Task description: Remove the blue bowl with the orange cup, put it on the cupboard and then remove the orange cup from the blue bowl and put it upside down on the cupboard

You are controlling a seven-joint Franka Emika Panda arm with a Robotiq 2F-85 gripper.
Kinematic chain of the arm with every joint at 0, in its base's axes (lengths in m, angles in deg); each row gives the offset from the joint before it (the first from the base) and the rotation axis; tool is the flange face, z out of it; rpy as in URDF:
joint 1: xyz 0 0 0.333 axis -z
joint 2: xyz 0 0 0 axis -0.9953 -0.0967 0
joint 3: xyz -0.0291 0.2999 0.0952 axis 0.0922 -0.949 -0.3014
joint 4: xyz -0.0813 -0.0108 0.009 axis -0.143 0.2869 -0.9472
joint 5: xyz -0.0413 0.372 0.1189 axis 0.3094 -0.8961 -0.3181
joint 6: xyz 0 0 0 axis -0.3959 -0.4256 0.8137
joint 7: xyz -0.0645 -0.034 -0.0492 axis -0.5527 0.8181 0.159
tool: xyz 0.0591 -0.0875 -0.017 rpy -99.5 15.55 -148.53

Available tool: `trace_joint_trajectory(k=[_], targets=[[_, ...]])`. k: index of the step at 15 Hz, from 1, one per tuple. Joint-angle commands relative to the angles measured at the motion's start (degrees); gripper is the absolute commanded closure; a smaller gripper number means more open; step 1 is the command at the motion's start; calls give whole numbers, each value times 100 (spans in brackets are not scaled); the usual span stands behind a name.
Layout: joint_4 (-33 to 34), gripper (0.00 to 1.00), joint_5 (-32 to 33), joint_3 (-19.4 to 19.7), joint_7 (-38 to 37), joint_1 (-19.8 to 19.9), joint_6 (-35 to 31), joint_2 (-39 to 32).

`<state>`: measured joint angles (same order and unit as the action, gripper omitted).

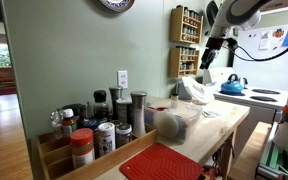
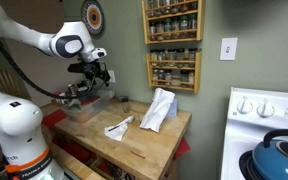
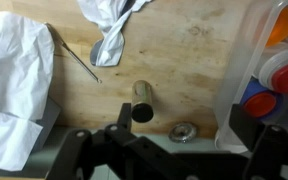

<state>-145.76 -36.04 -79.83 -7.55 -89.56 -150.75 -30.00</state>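
Observation:
The cupboard's pale wood top shows in both exterior views [image 1: 222,125] [image 2: 139,138] and in the wrist view [image 3: 184,60]. My gripper [image 3: 184,140] hangs above it, open and empty, its dark fingers wide apart at the bottom of the wrist view. It also shows in both exterior views [image 1: 212,52] [image 2: 92,76]. The blue bowl and the orange cup do not show in any view. Below the gripper are a dark cylinder [image 3: 142,101] standing upright and a small metal ring [image 3: 184,130].
White crumpled cloths [image 3: 14,85] [image 2: 160,108] and a thin metal rod [image 3: 76,58] lie on the top. Clear containers with red- and orange-lidded jars [image 3: 279,75] stand to one side. Also here are spice jars [image 1: 94,130], a red ridged mat [image 1: 162,162], a wall spice rack [image 2: 172,45] and a blue kettle [image 1: 232,85].

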Motion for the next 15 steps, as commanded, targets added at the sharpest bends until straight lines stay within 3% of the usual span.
trace_joint_trajectory(k=[1,5,9,13,15], targets=[[-95,0,-2,-5,-1,3,26,-13],[351,0,-413,-262,-2,-656,-136,-574],[950,0,-698,-918,-400,-1131,-134,-1451],[1661,0,-241,-1674,-1249,-953,-258,-2601],[2001,0,12,-1875,-1617,-881,-275,-3119]])
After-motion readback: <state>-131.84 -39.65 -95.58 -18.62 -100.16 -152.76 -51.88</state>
